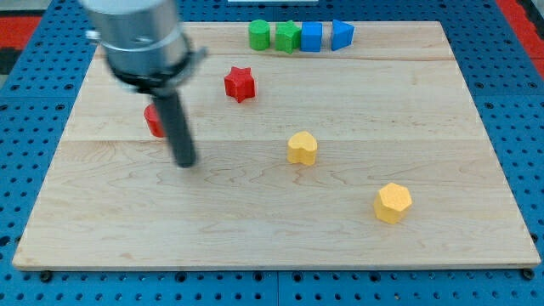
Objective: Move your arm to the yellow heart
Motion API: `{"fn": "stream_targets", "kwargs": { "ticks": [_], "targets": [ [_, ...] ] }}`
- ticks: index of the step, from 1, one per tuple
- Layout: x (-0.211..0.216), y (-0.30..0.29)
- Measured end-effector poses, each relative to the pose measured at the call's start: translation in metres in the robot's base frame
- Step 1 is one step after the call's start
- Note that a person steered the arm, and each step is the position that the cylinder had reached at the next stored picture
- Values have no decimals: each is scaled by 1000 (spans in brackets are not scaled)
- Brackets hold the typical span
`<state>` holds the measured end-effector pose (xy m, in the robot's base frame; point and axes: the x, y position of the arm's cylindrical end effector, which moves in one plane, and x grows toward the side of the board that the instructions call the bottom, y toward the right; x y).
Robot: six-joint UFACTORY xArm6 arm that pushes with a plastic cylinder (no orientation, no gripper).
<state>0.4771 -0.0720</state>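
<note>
A pale wooden board (357,246) is seen lying on a blue perforated base (17,127). Along the board's top edge, right of centre, four blocks are lined up close together: a green cylinder (259,35), a green star-like block (288,36), a blue cube (312,36) and a blue block (342,35) with a slanted side.

A red star (240,83) is placed below that row, in the upper middle of the board. Nearer the left edge, a second red block (154,121) is partly hidden by the rod, so its shape cannot be made out.

The yellow heart (302,148) is found near the board's centre, slightly to the right. A yellow hexagonal block (393,202) is set towards the bottom right corner, well apart from the heart.

No gripper is fitted; nothing is held. My tip (184,162) is moving over the wood in the left half, just below the hidden red block and well apart from the yellow heart, which lies to its right at nearly the same height.
</note>
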Motion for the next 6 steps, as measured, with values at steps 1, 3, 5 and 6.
{"fn": "stream_targets", "kwargs": {
  "ticks": [1, 3, 5, 6],
  "targets": [
    [-33, 94],
    [-98, 226],
    [-132, 317],
    [-53, 324]
  ]
}}
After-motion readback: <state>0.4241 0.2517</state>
